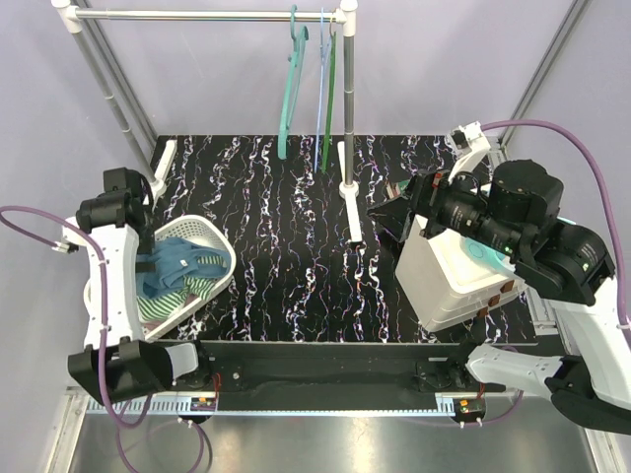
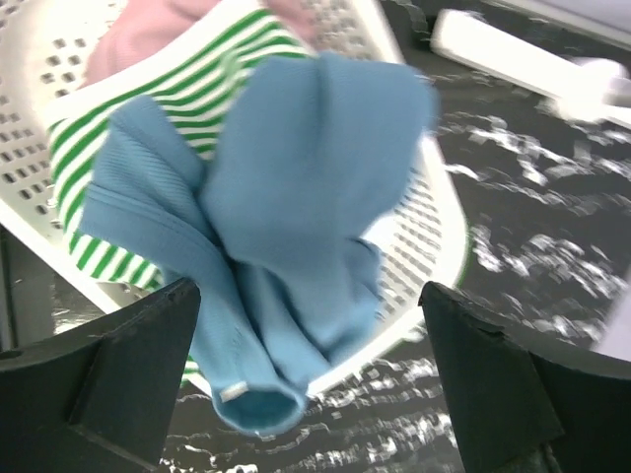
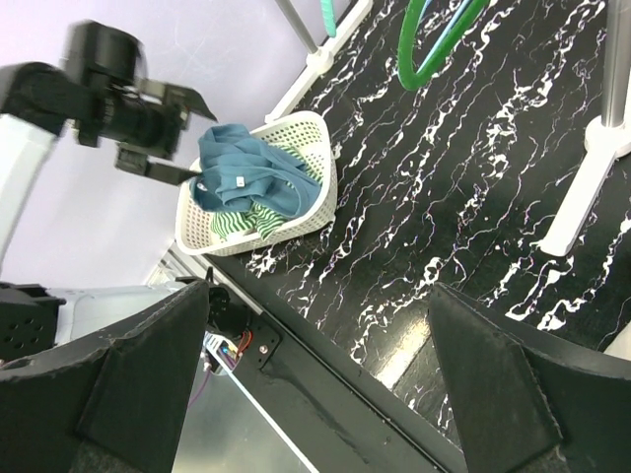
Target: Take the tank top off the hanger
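The blue tank top (image 1: 177, 258) lies crumpled in the white basket (image 1: 221, 239) at the table's left, one end draped over the rim. It is off the hangers: a teal hanger (image 1: 289, 89) and a green hanger (image 1: 329, 108) hang bare on the rail. My left gripper (image 1: 148, 262) hovers just above the top (image 2: 296, 197), jaws wide open (image 2: 308, 296), holding nothing. My right gripper (image 1: 389, 219) is open and empty, held high over the table's right half (image 3: 317, 291). The top (image 3: 237, 172), basket (image 3: 327, 172) and left gripper (image 3: 177, 133) also show in the right wrist view.
A green-and-white striped garment (image 1: 173, 301) and a pink one (image 2: 148, 39) lie under the top in the basket (image 2: 434, 227). The rack's upright pole (image 1: 348, 99) and white foot (image 1: 355, 222) stand mid-table. A white bin (image 1: 444, 286) sits at the right under my right arm.
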`<state>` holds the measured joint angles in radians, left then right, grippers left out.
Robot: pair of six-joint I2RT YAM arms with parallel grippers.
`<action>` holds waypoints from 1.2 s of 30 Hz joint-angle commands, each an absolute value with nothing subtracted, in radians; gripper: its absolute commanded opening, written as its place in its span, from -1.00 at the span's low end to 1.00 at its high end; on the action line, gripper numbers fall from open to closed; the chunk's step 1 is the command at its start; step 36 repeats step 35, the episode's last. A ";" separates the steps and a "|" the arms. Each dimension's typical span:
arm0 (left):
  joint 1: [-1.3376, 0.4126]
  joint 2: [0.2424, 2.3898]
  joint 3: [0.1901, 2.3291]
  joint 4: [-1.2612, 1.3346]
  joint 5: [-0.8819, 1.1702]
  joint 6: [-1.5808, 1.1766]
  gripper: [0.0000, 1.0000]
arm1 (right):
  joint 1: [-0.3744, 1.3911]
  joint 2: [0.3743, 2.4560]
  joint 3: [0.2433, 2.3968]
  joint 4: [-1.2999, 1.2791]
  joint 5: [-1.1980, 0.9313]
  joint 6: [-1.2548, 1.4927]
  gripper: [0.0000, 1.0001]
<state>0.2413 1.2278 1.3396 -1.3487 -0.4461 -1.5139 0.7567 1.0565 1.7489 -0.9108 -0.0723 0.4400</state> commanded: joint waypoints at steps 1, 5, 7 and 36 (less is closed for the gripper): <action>0.213 1.151 1.486 -1.350 -0.417 -1.405 0.98 | 0.756 1.086 1.769 -0.897 -0.104 0.440 0.99; 0.155 1.071 1.558 -1.286 -0.381 -1.355 0.98 | 0.758 1.100 1.764 -0.893 -0.114 0.459 1.00; 0.112 1.019 1.559 -1.162 -0.310 -1.295 0.98 | 0.758 1.104 1.759 -0.891 -0.110 0.468 1.00; -1.058 0.789 1.165 -0.688 -0.306 -0.896 0.98 | 0.756 1.068 1.508 -0.801 -0.148 0.780 0.99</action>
